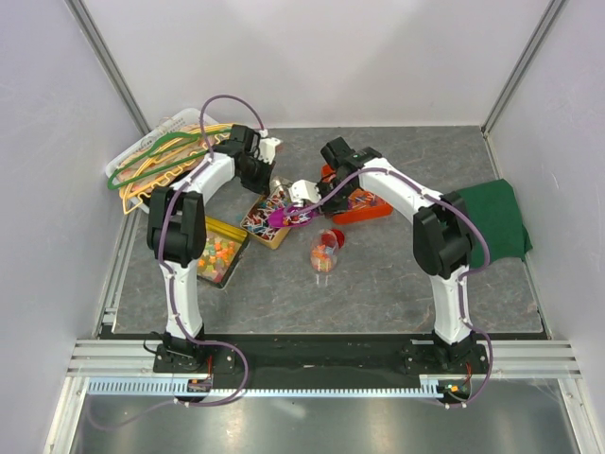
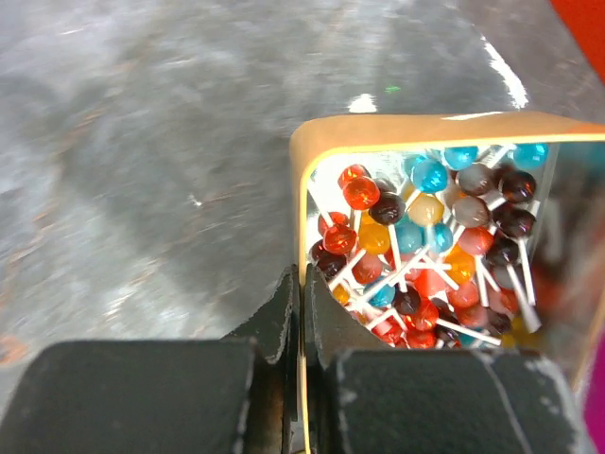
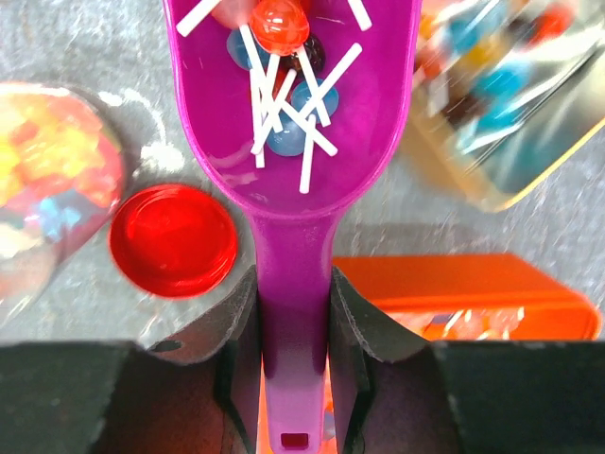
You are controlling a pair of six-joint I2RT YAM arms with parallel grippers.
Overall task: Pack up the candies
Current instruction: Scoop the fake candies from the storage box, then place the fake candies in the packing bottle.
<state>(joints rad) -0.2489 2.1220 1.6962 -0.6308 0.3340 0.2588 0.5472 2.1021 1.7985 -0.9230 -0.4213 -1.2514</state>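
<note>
The left jaws are clenching the wall of a tan rectangular box (image 2: 378, 132) — just ahead, tiny lollipop candies (image 2: 425, 246), red, blue, orange and dark brown on white sticks, are lying heaped inside. The right jaws are grasping the handle of a purple plastic scoop (image 3: 293, 213) — more are lying in its bowl ahead.

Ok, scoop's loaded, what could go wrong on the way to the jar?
The red lollipop sits at the far end of the purple scoop, so a tilt by the right gripper could drop it. Loose sticks may snag the jar rim. The left gripper pinches the tin wall; any pull could tip it.
</note>
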